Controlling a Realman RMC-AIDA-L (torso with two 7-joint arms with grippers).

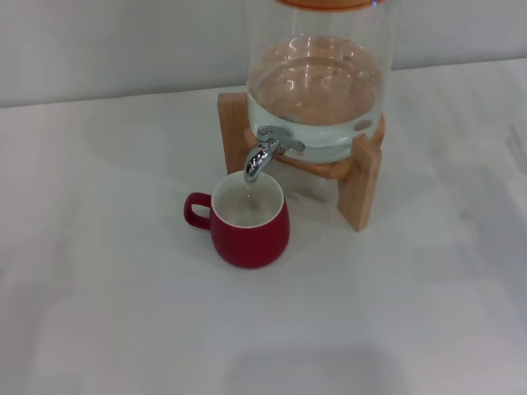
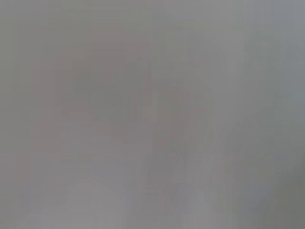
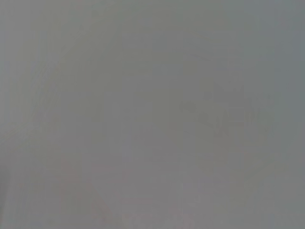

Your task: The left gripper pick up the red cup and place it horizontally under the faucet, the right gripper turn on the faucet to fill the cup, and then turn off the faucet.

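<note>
Red cup (image 1: 249, 224): upright on the bench (image 1: 99, 288), mouth under the faucet (image 1: 265, 151) spout, handle at 9 o'clock.
Water: maybe a thin trickle; fill level unclear.
Fingers: neither gripper visible, state unknown.
Left: probably only closing the faucet.

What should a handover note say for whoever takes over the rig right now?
Grippers: neither the left nor the right gripper shows in any view; both wrist views are blank grey.
Things: the red cup stands upright on the white table, right under the faucet spout, handle toward the robot's left. The glass jar on its wooden stand holds water.
Done: the cup is placed under the spout.
Unclear: a thin trickle may be falling from the spout; how full the cup is, and whether the faucet is on or off, cannot be told.
Left: check the flow, make sure the faucet is shut.
</note>
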